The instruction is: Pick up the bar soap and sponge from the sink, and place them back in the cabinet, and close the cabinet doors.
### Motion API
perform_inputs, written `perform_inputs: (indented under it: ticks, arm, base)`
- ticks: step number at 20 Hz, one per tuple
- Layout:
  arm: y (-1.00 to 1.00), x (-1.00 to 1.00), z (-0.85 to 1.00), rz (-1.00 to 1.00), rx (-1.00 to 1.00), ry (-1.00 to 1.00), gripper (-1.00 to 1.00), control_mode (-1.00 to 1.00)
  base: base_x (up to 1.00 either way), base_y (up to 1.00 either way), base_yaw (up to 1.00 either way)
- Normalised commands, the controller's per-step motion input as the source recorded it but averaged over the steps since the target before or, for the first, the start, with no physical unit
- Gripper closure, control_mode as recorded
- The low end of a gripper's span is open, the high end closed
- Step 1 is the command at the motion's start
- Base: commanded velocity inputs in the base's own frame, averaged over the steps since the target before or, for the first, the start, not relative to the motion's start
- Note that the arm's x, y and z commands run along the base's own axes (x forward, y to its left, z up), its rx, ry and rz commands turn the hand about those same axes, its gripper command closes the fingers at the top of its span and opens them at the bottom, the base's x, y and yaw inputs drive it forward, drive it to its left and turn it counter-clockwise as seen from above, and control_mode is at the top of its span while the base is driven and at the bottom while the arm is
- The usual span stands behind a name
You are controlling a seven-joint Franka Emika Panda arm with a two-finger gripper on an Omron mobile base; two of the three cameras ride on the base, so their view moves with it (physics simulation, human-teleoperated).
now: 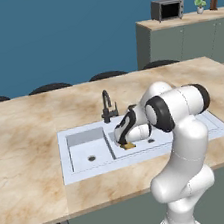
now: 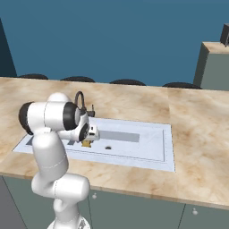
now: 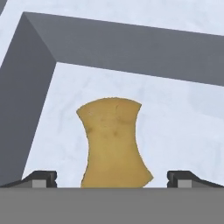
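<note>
The mustard-yellow sponge (image 3: 114,144) lies flat on the floor of the sink's (image 1: 66,158) longer basin, close to the divider wall. My gripper (image 3: 112,179) reaches down into that basin, directly over the sponge, and is open. Its two fingertips (image 3: 41,178) stand wide on either side of the sponge, with a gap on each side. From the left base view the sponge (image 1: 129,145) peeks out under the gripper (image 1: 124,141). The right base view shows the sponge (image 2: 86,144) just below the gripper (image 2: 86,140). The bar soap is out of view; the cabinet and the cabinet doors are in view.
A thin black faucet (image 1: 107,107) rises behind the basin divider, close to my wrist. The marble counter (image 1: 26,136) surrounds the sink (image 2: 166,147). Dark stool tops (image 1: 50,87) line its far edge. A microwave (image 1: 168,9) and plant (image 1: 200,4) stand on a far counter.
</note>
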Motion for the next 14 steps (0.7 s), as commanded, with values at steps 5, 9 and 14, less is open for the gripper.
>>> perform_inputs:
  ticks: [5,9,14]
  arm:
    - [0.00,0.14,-0.12,0.00,0.00,0.01,-1.00,-1.00]
    - [0.00,0.15,-0.11,0.00,0.00,0.01,-1.00,-1.00]
    - [0.00,0.17,-0.11,0.00,0.00,0.00,-1.00,-1.00]
  base:
    - [0.00,0.00,0.00]
    - [0.00,0.00,0.00]
    - [0.00,0.00,0.00]
